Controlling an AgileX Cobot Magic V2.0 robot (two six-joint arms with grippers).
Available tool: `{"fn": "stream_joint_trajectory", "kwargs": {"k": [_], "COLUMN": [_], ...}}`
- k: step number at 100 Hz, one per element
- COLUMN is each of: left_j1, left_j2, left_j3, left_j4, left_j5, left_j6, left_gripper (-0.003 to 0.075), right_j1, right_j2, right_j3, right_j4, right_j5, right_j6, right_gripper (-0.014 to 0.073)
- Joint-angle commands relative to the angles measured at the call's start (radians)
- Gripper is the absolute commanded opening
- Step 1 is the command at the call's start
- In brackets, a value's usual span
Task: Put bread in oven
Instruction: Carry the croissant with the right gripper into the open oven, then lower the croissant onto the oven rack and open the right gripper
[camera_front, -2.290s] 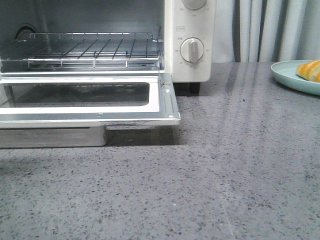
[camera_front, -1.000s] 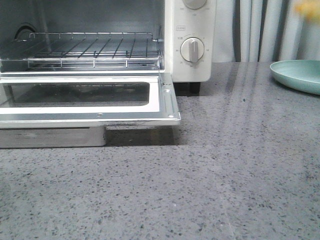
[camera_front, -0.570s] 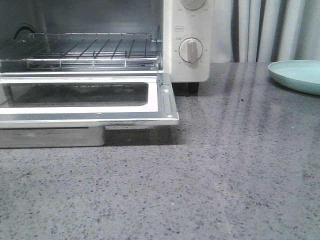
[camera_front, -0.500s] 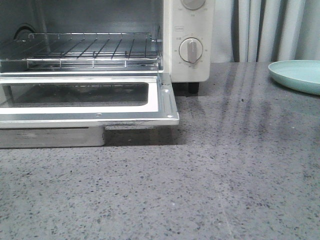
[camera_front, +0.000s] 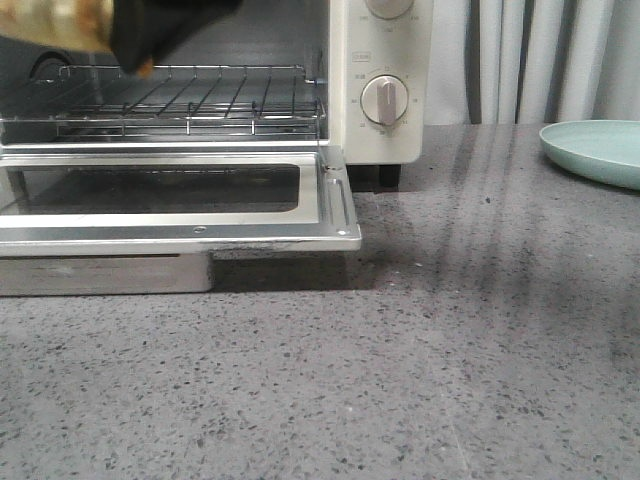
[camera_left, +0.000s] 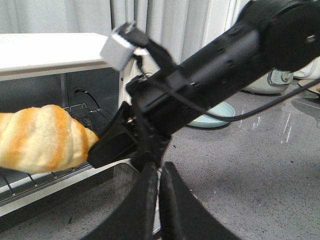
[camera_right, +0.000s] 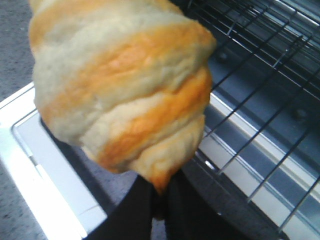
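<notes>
The bread (camera_front: 55, 18), a golden-brown roll with cream stripes, shows blurred at the top left of the front view, in front of the open oven (camera_front: 380, 130). My right gripper (camera_front: 140, 45) is shut on the bread's narrow end. In the right wrist view the bread (camera_right: 122, 85) hangs above the lowered door and the wire rack (camera_right: 260, 75). In the left wrist view the bread (camera_left: 40, 142) is held out by the right gripper (camera_left: 102, 146) at the oven's mouth. My left gripper (camera_left: 160, 175) is shut and empty, out of the front view.
The oven's glass door (camera_front: 200, 225) lies open and flat, jutting over the grey counter. The wire rack (camera_front: 190, 100) is bare. An empty pale-green plate (camera_front: 600, 150) sits at the far right. The black right arm (camera_left: 225, 70) crosses above the counter. Curtains hang behind.
The bread left the plate and went up out of view. Now the right gripper has brought it into view at the top left, in front of the oven's opening.
</notes>
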Motion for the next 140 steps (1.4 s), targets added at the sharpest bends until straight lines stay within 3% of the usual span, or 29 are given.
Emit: {"fn": "stream_joint_trajectory", "kwargs": {"k": [1, 20, 64, 71, 76, 88, 95, 127, 134, 140], "left_j1": [-0.008, -0.008, -0.008, -0.008, -0.008, -0.008, -0.008, -0.008, -0.008, -0.008], "left_j2": [0.004, 0.004, 0.004, 0.004, 0.004, 0.004, 0.004, -0.003, -0.007, -0.019], "left_j3": [-0.034, -0.034, -0.034, -0.034, -0.034, -0.034, -0.034, -0.035, -0.037, -0.039], "left_j4": [-0.04, -0.05, -0.05, -0.051, -0.051, -0.053, -0.053, -0.055, -0.055, -0.055], "left_j5": [-0.03, -0.03, -0.027, -0.017, -0.005, 0.013, 0.015, 0.011, -0.001, -0.02], "left_j6": [-0.009, -0.009, -0.009, -0.009, -0.009, -0.009, -0.009, -0.009, -0.009, -0.009], "left_gripper": [-0.0022, -0.0022, -0.0022, -0.0022, -0.0022, -0.0022, -0.0022, -0.0022, -0.0022, -0.0022], "right_j1": [-0.041, -0.1, -0.13, -0.132, -0.134, -0.136, -0.136, -0.116, -0.087, -0.053], "right_j2": [-0.012, 0.038, 0.088, 0.09, 0.09, 0.09, 0.09, 0.021, -0.011, -0.048], "right_j3": [-0.062, -0.103, -0.109, -0.109, -0.109, -0.109, -0.109, -0.106, -0.103, -0.079], "right_j4": [-0.02, -0.018, -0.016, -0.016, -0.014, -0.012, -0.012, -0.005, -0.011, -0.041], "right_j5": [-0.085, -0.105, -0.22, -0.235, -0.242, -0.235, -0.218, -0.051, -0.018, -0.018], "right_j6": [0.025, 0.04, 0.04, 0.04, 0.04, 0.066, 0.078, 0.078, 0.078, 0.078], "right_gripper": [-0.0069, -0.0069, -0.0053, 0.0036, 0.0158, 0.0553, 0.0669, 0.0589, 0.0512, 0.0372]}}
